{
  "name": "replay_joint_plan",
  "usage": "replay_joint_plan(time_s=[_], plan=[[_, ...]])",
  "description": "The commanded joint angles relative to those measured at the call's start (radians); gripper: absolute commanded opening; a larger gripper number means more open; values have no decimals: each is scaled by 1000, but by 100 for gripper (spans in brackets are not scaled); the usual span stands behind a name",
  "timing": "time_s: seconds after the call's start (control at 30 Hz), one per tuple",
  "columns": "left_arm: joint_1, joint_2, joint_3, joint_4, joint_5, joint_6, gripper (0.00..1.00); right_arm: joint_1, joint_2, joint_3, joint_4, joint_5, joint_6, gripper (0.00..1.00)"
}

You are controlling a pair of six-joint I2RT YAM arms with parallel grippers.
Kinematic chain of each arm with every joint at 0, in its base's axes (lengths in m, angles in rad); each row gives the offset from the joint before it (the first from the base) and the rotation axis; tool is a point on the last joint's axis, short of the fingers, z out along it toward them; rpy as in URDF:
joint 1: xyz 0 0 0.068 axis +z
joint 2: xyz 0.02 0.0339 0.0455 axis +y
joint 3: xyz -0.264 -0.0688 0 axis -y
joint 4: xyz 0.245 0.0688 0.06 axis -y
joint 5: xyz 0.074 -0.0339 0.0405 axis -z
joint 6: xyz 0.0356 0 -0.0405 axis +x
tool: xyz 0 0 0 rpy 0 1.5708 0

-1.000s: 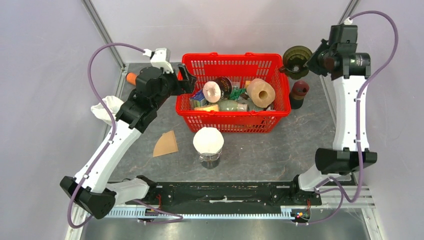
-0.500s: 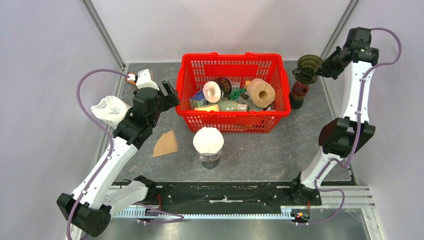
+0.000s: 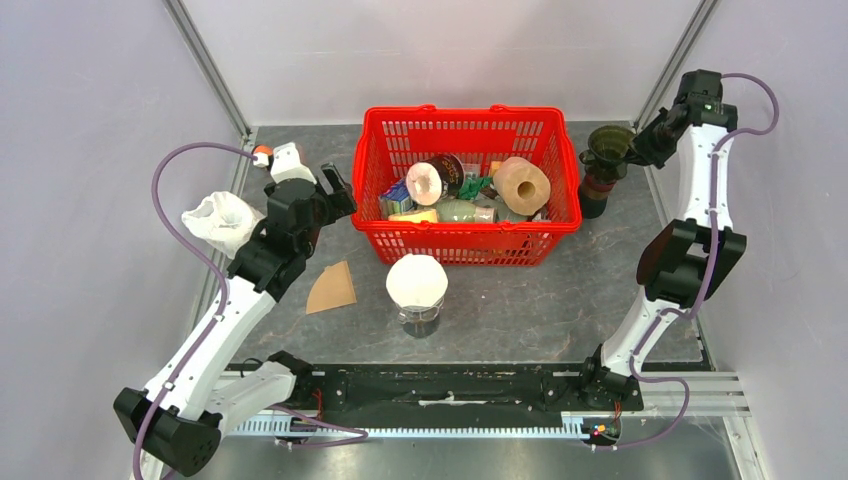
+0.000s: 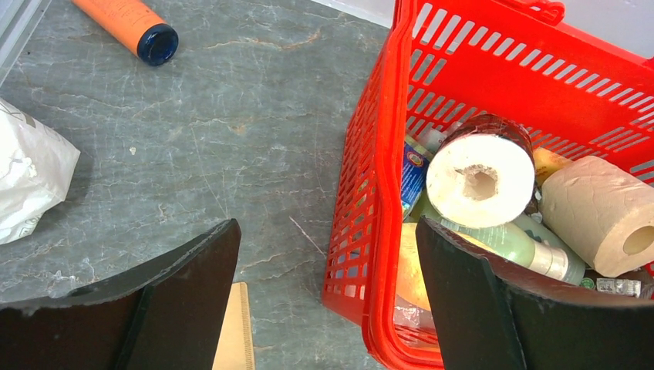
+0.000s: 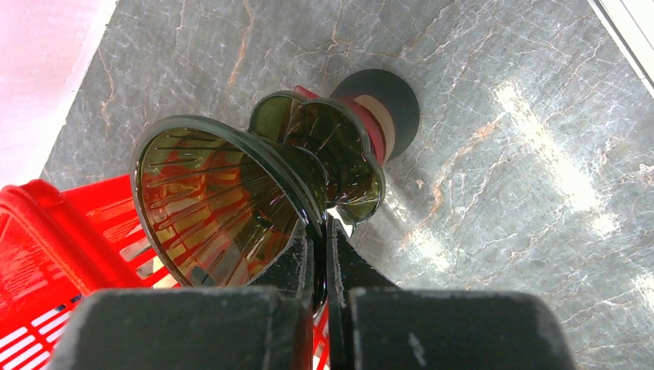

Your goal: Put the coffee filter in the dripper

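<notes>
right gripper [image 5: 320,231]: pinched almost fully closed on the rim of the dripper's [image 5: 224,200] cone, and holding nothing else.
dripper: in the air at the far right corner, roughly upright with the mouth facing up. It is right by the top of a dark bottle [image 3: 597,190], and whether they touch cannot be told.
left gripper [image 4: 325,231]: spread wide and empty, hovering just beside the basket's left wall.
filter [image 3: 331,288]: the brown paper lying flat on the table [image 3: 520,300], near-left of the basket, well apart from the dripper and in nobody's hold.
risk, grip: the hold is on the thin rim, so the cone could swivel or slip out if it is swung fast.
risk, bottle: the bottle stands right under the dripper, and a careless descent could knock it over.
risk, pickup: flat thin paper gives the fingers little to bite (an edge pinch looks likeliest), so they may crease it or just push it along the table.
risk, basket: the left gripper sits close to the red wall, and turning toward the filter could snag it.
risk, seating: unless the dripper is kept mouth up and steady, the filter would likely slide out.
</notes>
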Motion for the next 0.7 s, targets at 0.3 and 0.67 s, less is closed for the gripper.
replay_joint_plan(time_s=[0.3,0.67], plan=[[2,-6,-2,35,-23,-32,91,-7,-3,-105,116,11,-5,5],[2,-7,0,36,-18,-35,91,-11,-30,-129,121,26,14,24]])
